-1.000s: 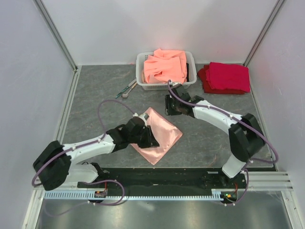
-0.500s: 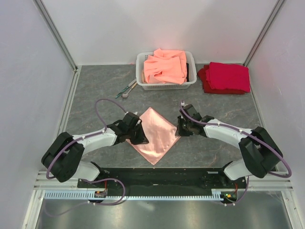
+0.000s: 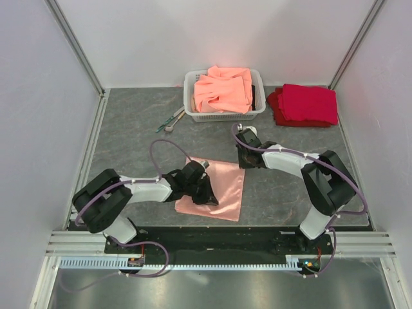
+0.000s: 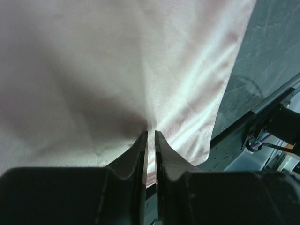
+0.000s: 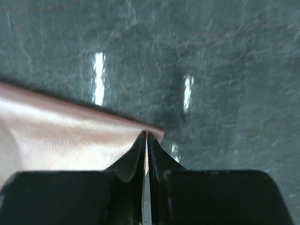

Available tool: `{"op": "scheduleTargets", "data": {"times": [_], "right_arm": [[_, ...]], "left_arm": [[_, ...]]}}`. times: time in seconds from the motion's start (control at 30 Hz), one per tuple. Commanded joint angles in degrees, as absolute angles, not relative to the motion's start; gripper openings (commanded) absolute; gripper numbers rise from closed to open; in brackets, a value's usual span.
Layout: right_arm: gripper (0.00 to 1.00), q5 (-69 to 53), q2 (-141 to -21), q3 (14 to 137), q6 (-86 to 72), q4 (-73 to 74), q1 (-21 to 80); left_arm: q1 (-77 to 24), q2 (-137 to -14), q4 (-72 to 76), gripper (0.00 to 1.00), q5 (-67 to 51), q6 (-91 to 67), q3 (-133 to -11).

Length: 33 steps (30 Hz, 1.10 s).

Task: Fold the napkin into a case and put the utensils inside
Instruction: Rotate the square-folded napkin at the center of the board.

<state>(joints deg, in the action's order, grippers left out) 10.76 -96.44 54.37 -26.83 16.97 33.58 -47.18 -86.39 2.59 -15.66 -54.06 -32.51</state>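
Note:
The pale-pink napkin (image 3: 222, 190) lies on the dark table between the two arms, its edges now roughly square to the table. My left gripper (image 3: 207, 196) is shut on the napkin, pinching a ridge of cloth (image 4: 140, 84) near its middle. My right gripper (image 3: 243, 162) is shut on the napkin's far right corner (image 5: 154, 133). The utensils (image 3: 171, 120), a silvery spoon and teal-handled pieces, lie on the table left of the basket, away from both grippers.
A white basket (image 3: 192, 106) heaped with orange-salmon cloths stands at the back centre. Deep red folded cloths (image 3: 306, 104) lie to its right. White walls enclose the table, and a black rail (image 3: 219, 239) runs along the near edge.
Both grippers have moved with the napkin: it has turned from a diamond to a nearly square lie. The left gripper shifted right and nearer; the right went back towards the far corner.

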Motion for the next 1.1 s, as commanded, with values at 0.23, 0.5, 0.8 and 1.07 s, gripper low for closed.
{"op": "scheduleTargets", "data": {"times": [0.23,0.5,0.8,1.07], "right_arm": [[0.46,12.8,-87.0,60.7,-26.4,28.4,33.3],[0.57,-4.2,-72.9,42.2,-37.1,24.9,39.3],[0.53,-13.7,-61.0,27.1,-49.8,17.6,41.7],[0.48,-12.5,-60.7,22.3,-54.9,14.9,48.2]], "left_arm": [[-50.4,-77.1,-8.4,0.34,-8.7,-51.1,-39.5],[-42.4,-62.2,-32.4,0.46,-2.2,-46.6,-39.6],[-38.1,-58.4,-37.8,0.47,1.8,-51.7,-34.4],[-37.1,-56.9,-36.6,0.47,-2.0,-50.6,-31.7]]}}
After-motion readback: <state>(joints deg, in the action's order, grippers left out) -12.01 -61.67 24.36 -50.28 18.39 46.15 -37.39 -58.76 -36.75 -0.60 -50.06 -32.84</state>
